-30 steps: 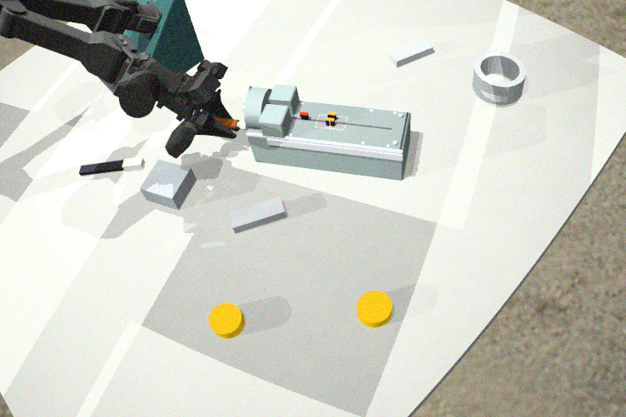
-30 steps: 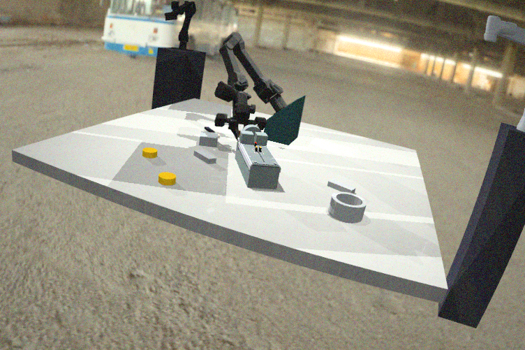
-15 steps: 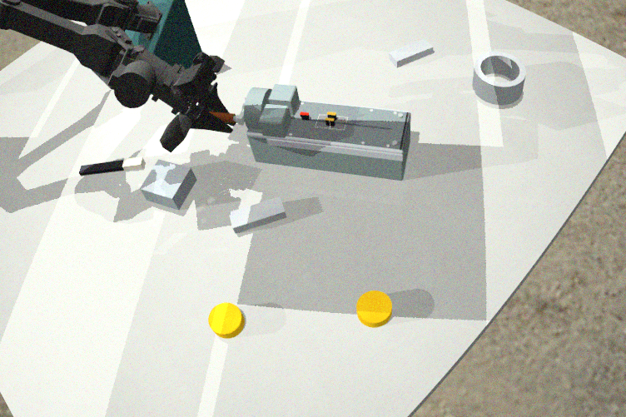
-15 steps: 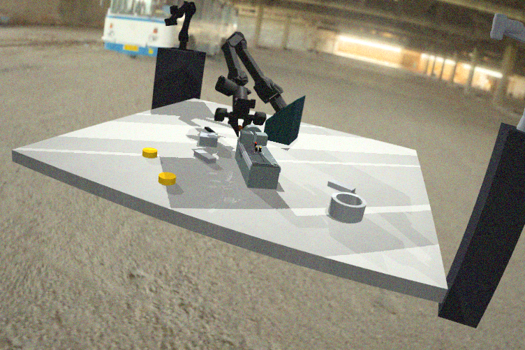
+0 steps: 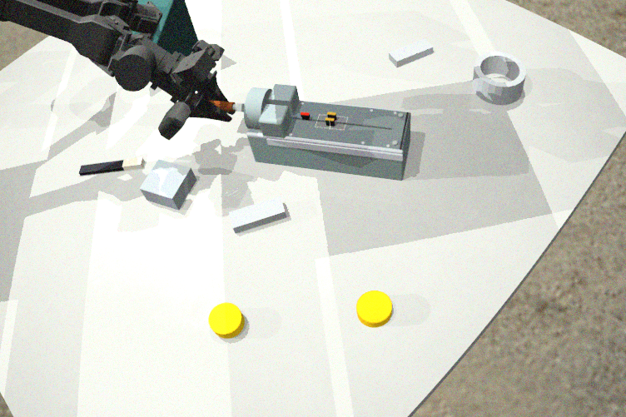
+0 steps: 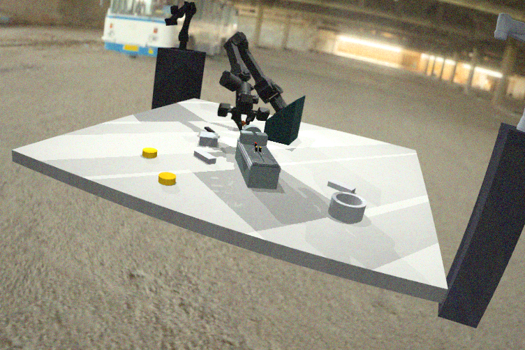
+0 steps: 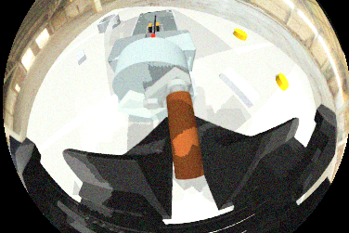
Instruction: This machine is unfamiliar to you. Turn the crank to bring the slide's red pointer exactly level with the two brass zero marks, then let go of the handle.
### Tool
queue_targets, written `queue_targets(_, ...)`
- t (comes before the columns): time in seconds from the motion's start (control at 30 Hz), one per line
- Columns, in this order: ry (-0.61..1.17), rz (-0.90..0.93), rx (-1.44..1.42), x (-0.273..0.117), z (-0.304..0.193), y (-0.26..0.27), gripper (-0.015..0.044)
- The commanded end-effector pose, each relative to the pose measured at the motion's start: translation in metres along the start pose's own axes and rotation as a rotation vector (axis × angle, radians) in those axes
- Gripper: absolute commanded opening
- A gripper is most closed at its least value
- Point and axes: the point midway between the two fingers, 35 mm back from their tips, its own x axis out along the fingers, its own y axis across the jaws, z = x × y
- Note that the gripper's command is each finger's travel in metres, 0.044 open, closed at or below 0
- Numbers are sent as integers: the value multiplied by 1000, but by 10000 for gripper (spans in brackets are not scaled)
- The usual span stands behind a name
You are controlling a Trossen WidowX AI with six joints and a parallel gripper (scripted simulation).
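The grey-green machine (image 5: 354, 131) (image 6: 262, 172) lies on the table with its crank wheel (image 5: 256, 106) (image 7: 153, 57) at the arm's end. My gripper (image 5: 230, 111) (image 7: 190, 166) is shut on the crank's orange-brown handle (image 5: 223, 106) (image 7: 185, 134), which sticks out from the wheel. The red pointer (image 5: 305, 115) (image 6: 255, 143) (image 7: 153, 35) is in the slot, on the crank side of the two brass zero marks (image 5: 330, 118) and short of level with them. Their bases show dark in the top view.
A teal wedge block (image 5: 164, 7) (image 6: 286, 123) stands beside the arm. Around the machine lie a grey block (image 5: 168, 182), two pale bars (image 5: 259, 215) (image 5: 410, 53), a black-and-white stick (image 5: 103, 167), a grey ring (image 5: 480, 83) and two yellow discs (image 5: 226, 319) (image 5: 374, 307).
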Motion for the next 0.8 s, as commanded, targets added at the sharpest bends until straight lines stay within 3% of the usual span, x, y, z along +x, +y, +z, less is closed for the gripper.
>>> queue_targets(0.0, -10, 4, -1, -5, 4, 7, 0)
queue_targets(0.77, -10, 4, -1, -5, 4, 11, 0)
